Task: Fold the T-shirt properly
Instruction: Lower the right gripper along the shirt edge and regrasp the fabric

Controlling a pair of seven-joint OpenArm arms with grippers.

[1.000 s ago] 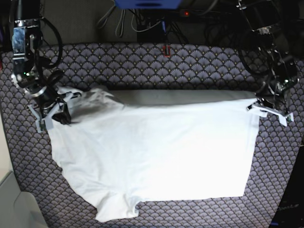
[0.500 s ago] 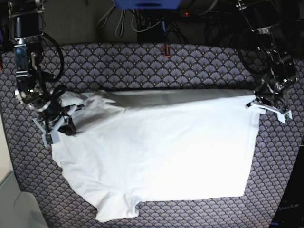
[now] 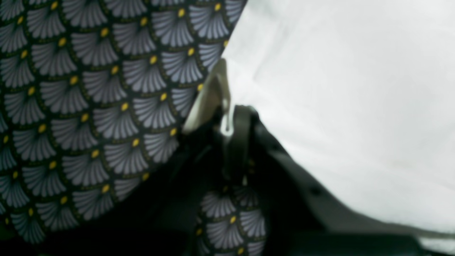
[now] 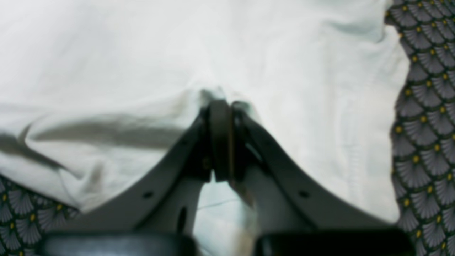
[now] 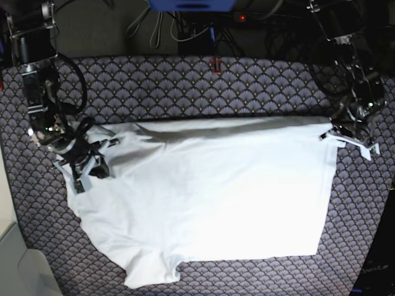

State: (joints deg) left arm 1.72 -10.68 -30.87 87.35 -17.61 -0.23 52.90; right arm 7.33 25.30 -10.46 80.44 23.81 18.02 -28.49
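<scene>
We see a table covered in a dark patterned cloth (image 5: 185, 83) printed with grey fan-shaped scales, each tipped with a small yellow dot. Directly on it lies a plain white, short-sleeved soft cloth T-shirt (image 5: 210, 197), spread mostly flat across the middle, wrinkled near its left side in the base view, with one sleeve pointing toward the near edge. Patterned cloth shows around the shirt on all sides.

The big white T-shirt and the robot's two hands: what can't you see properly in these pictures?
- Plain white cloth T-shirt: left wrist view, blurred and cut off by the frame's edges.
- Left gripper: fingertips blurred, and the cloth between them is hidden by the dark fingers.
- Right gripper: the pinched cloth is hidden by the closed fingers.
- Shirt's underside: base view, covered by its top layer.
</scene>
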